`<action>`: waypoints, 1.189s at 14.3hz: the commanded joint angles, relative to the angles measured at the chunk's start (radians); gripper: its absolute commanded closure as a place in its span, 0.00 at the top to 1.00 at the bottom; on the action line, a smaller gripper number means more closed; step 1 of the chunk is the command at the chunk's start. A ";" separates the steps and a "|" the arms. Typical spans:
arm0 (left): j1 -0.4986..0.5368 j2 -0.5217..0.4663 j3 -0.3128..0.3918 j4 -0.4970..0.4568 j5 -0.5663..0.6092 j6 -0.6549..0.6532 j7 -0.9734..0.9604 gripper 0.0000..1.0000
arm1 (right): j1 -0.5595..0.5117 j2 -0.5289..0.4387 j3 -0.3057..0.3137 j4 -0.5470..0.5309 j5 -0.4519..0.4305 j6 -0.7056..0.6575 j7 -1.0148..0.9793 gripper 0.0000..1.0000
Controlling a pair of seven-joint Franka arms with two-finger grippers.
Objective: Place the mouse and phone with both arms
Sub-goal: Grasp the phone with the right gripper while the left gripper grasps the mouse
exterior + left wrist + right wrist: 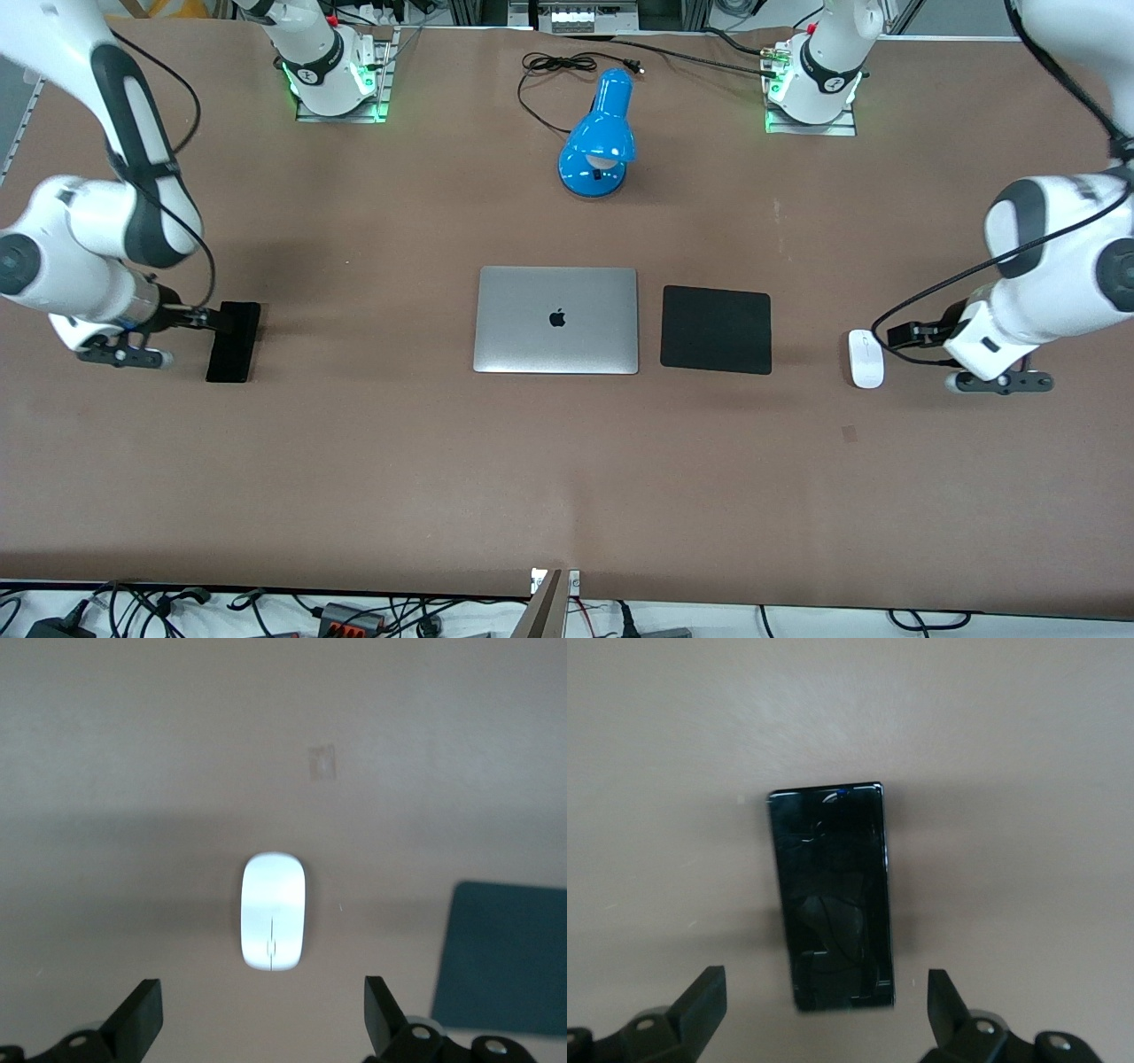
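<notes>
On the bench (372, 461), a closed laptop (556, 320) and black pad (716, 329) sat mid-table. The phone (234, 342) lay at the right arm's end, the mouse (866, 358) at the left arm's. Each rested untouched: right gripper (824, 1001) and left gripper (263, 1010) hovered above, jaws wide. Nothing appeared grasped or placed yet.

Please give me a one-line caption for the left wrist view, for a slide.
Left gripper, jaws open, above the white mouse lying on the brown table, black pad beside it.
</notes>
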 commanded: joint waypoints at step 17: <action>0.031 0.132 -0.017 -0.356 0.018 0.720 0.064 0.92 | -0.006 0.188 0.008 0.111 -0.001 0.037 0.002 1.00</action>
